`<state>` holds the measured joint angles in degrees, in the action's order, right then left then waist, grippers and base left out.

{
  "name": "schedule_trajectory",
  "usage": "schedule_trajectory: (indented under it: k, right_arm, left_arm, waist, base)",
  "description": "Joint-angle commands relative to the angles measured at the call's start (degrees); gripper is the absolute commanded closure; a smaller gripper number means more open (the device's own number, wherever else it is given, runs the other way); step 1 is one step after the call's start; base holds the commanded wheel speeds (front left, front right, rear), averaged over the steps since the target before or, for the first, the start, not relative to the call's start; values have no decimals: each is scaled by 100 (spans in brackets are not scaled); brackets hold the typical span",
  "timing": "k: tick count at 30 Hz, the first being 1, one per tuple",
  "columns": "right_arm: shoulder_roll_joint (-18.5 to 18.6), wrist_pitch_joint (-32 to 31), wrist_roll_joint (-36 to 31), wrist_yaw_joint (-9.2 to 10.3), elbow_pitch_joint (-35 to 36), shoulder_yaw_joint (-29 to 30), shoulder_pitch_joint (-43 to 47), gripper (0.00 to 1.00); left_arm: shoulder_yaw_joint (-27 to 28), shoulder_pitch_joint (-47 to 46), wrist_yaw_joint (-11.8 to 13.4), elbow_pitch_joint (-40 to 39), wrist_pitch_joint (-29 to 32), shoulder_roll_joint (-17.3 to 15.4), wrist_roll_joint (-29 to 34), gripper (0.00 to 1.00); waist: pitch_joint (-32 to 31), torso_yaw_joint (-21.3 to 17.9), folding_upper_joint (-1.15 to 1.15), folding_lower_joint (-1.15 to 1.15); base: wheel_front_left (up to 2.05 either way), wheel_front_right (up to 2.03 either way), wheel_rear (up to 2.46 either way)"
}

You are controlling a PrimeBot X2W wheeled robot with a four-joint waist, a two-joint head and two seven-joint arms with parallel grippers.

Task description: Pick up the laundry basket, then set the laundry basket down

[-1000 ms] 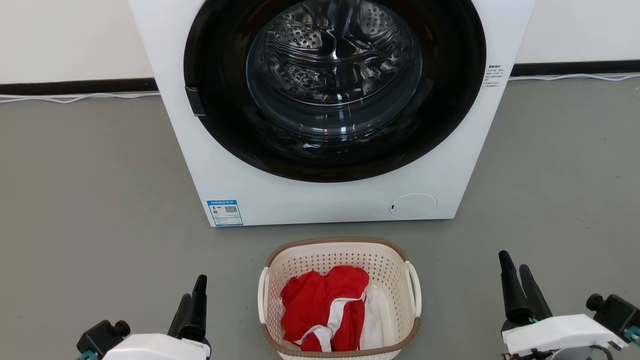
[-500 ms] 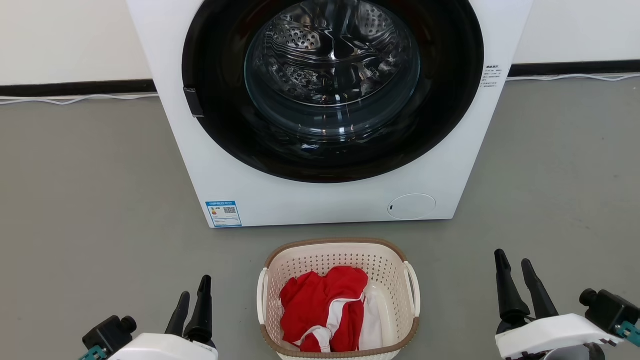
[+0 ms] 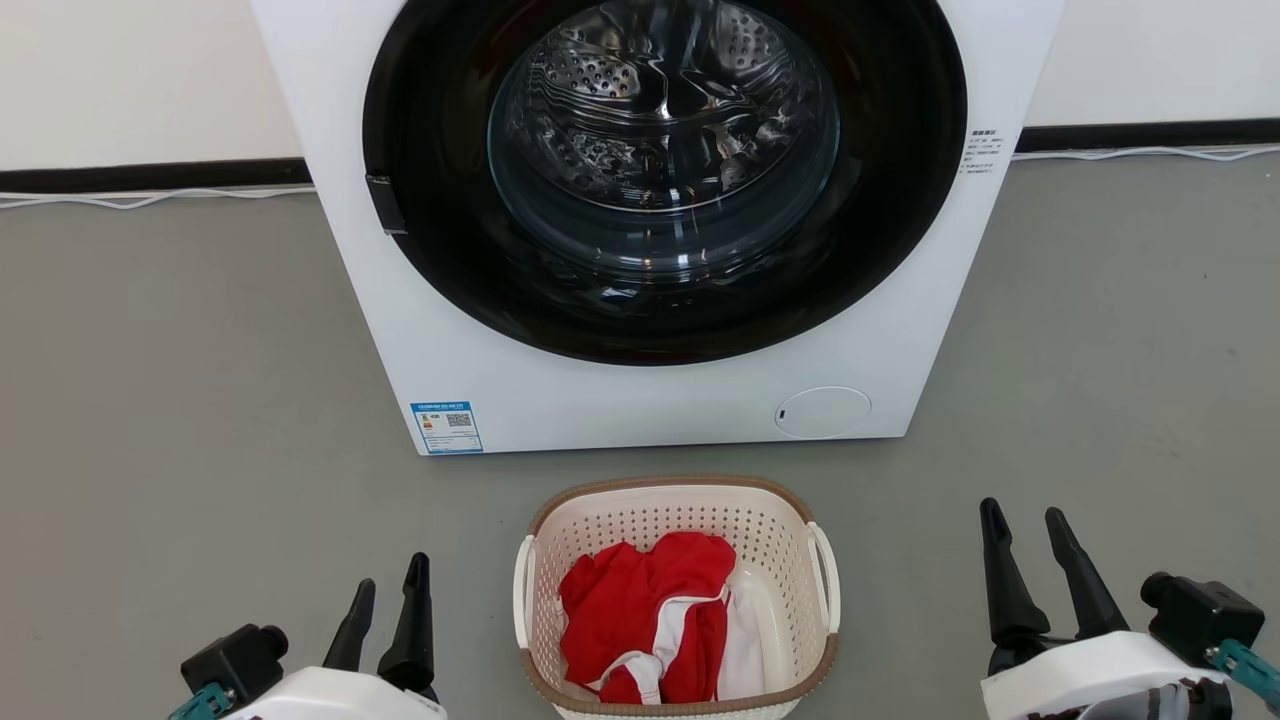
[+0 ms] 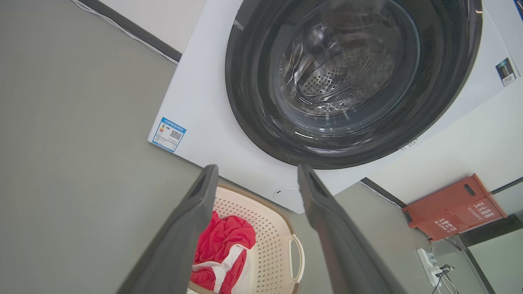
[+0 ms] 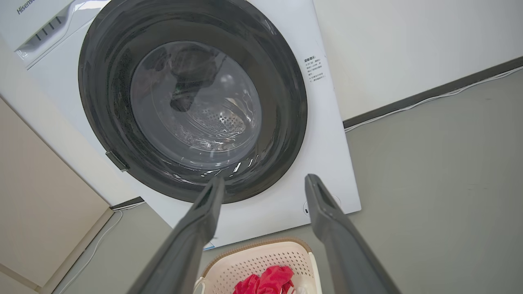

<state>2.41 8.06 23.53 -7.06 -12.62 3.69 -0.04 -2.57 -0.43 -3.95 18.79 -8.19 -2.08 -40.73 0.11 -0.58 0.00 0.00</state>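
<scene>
Two empty end effectors here, fingers spread wide: the left end effector point(image 3: 390, 575) and the right end effector point(image 3: 1022, 512) hover either side of the laundry basket point(image 3: 655, 520), well apart from it. The basket sits on the floor point(image 3: 200, 400) just in front of the washing machine point(image 3: 600, 400), with red clothes point(image 3: 640, 610) inside. So it's the reach-in step, nothing grabbed yet. Next, I'd guess each one needs to come in to a side handle point(image 3: 828, 580), close, then lift evenly.

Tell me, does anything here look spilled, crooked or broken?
Nothing stands out. The laundry basket sits upright on the floor in front of the washing machine, with the red and white clothes all inside it and nothing spilled.
</scene>
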Motion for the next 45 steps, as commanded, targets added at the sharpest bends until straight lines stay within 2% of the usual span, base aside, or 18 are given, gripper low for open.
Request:
schedule_trajectory:
  k: [1,36,45]
  right_arm:
    - [88,105,-253,-31,156,-113,-118,0]
    - [188,694,-2830,-43,-174,-131,-225,0]
    - [144,694,-2666,-43,-368,19,-257,0]
  left_arm:
    - [87,-276,53,-118,-92,-54,225,0]
    - [87,-326,160,12,-681,-79,2532,0]
    - [137,-352,128,91,-681,-79,2507,0]
  waist:
    - [-3,1,0,0]
    - [66,27,0,0]
    - [76,25,0,0]
  base:
    - [0,0,0]
    - [0,0,0]
    - [0,0,0]
